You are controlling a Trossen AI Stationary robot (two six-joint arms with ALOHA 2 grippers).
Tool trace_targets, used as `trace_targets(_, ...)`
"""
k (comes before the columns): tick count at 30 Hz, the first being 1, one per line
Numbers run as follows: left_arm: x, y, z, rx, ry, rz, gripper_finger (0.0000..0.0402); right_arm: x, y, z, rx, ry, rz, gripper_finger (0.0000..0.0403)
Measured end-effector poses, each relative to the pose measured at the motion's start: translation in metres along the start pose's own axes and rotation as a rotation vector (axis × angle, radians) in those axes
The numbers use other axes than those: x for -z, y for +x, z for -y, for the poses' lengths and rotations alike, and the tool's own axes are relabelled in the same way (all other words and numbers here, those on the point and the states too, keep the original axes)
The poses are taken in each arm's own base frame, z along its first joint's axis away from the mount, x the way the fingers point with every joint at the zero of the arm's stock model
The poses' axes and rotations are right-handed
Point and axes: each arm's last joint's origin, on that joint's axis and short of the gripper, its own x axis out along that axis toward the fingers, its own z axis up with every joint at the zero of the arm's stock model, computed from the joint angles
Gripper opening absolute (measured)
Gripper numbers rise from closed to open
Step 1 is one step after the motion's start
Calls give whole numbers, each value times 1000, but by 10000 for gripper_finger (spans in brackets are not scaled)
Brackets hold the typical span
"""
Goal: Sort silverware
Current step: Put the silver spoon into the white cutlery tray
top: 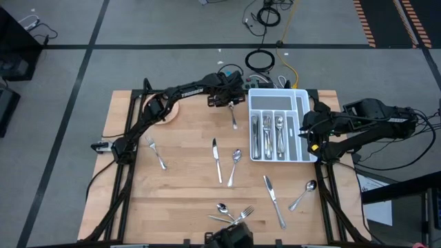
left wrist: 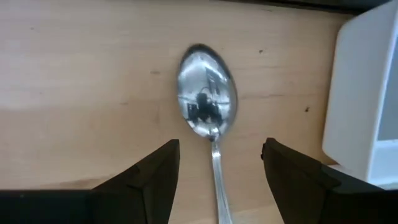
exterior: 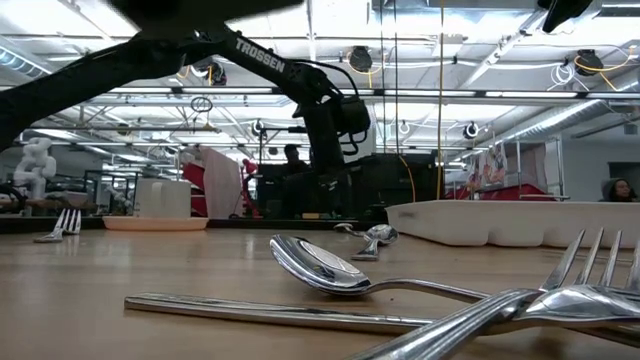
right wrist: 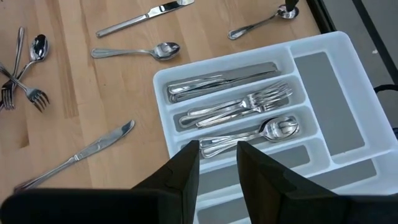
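- A spoon (left wrist: pixel 208 106) lies flat on the wooden table (top: pixel 186 200), bowl up, just beside the outer wall of the white divided tray (top: pixel 303 127); in the high view it shows near the table's far edge, to the left of the tray.
- The left gripper (top: pixel 233 98) hangs right over this spoon with its fingers (left wrist: pixel 149 180) spread wide, one on each side of the handle, and nothing between them but the spoon lying on the wood; they do not touch it.
- Inside the tray, three long compartments hold sorted pieces: knives (right wrist: pixel 221 79), forks (right wrist: pixel 245 102) and spoons (right wrist: pixel 255 134), one kind per slot.
- The right gripper (top: pixel 304 131) hovers over the tray's right edge, its fingers (right wrist: pixel 180 174) drawn close with a narrow gap and holding nothing.
- More silverware is loose on the table: a fork (top: pixel 156 152) at the left, a knife (top: pixel 217 160) and a spoon (top: pixel 234 165) side by side in the middle, another knife (top: pixel 273 200) and a spoon (top: pixel 303 195) toward the right.
- A spoon and crossed forks (top: pixel 233 212) lie in a small cluster at the near edge.
- A saucer (top: pixel 167 110) sits at the far left, partly under the left arm.
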Motion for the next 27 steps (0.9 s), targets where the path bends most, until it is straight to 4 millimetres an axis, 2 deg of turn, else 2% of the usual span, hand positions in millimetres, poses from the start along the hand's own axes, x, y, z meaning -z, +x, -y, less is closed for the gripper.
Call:
trace_targets(4, -14, -1, -8, 14, 2, -21, 231, 0, 0, 0, 0, -6, 0, 100)
trace_targets(8, -19, -1, -8, 45, 14, -22, 231, 0, 0, 0, 1, -17, 1, 100)
trace_targets(12, -20, -1, -3, 122, 200, -33, 231, 0, 0, 0, 1, -26, 1, 100)
trace_targets(15, -13, -3, 2, 195, 453, -82, 231, 0, 0, 0, 1, -34, 1, 100)
trace_targets(20, 12, -16, 23, 264, 804, -71, 231, 0, 0, 0, 0, -35, 2, 100)
trace_targets(24, 24, -17, 34, 295, 874, -38, 227, 0, 0, 0, -3, -9, 1, 100)
trace_targets(27, 25, -17, 35, 254, 831, -1, 222, 0, 0, 0, -3, 8, 1, 100)
